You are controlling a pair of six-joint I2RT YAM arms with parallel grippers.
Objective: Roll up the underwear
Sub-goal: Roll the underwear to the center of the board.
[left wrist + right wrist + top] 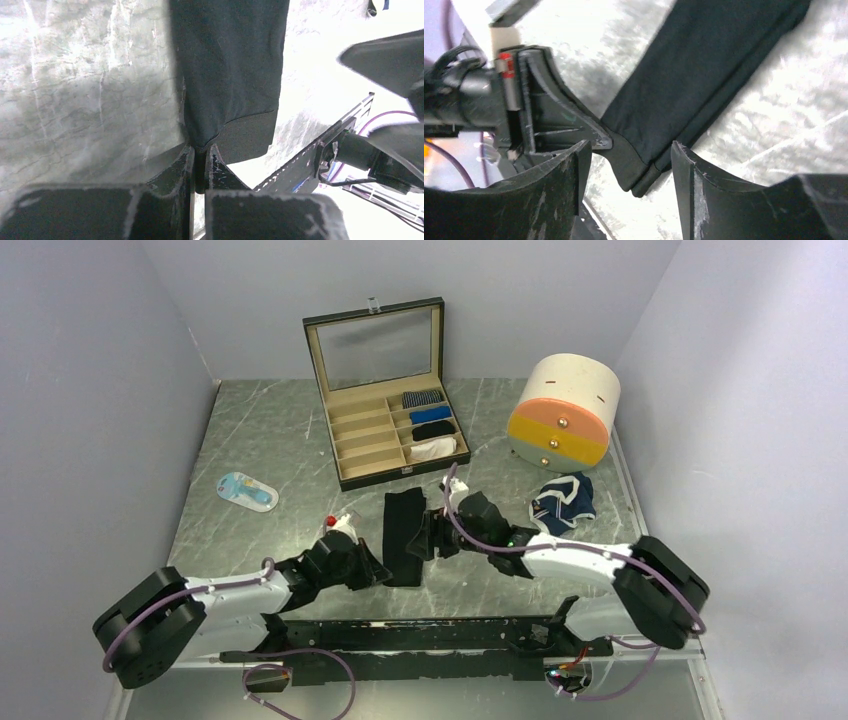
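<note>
The black underwear (404,530) lies mid-table as a flat folded strip, not yet rolled. The left gripper (200,150) pinches its near corner; the right gripper (630,149) gapes wide around that end. The navy underwear (563,502) sits crumpled to the right.

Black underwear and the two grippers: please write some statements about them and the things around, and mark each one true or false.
1. The left gripper is shut on the near hem of the black underwear. True.
2. The right gripper is shut on the same garment. False: it is open, with one finger on each side of the strip's near end.
3. The black underwear is a tight roll. False: it lies flat on the table as a long folded strip.
4. The navy underwear lies crumpled near the round drawer unit. True.
5. The box is closed. False: its lid stands open.
</note>
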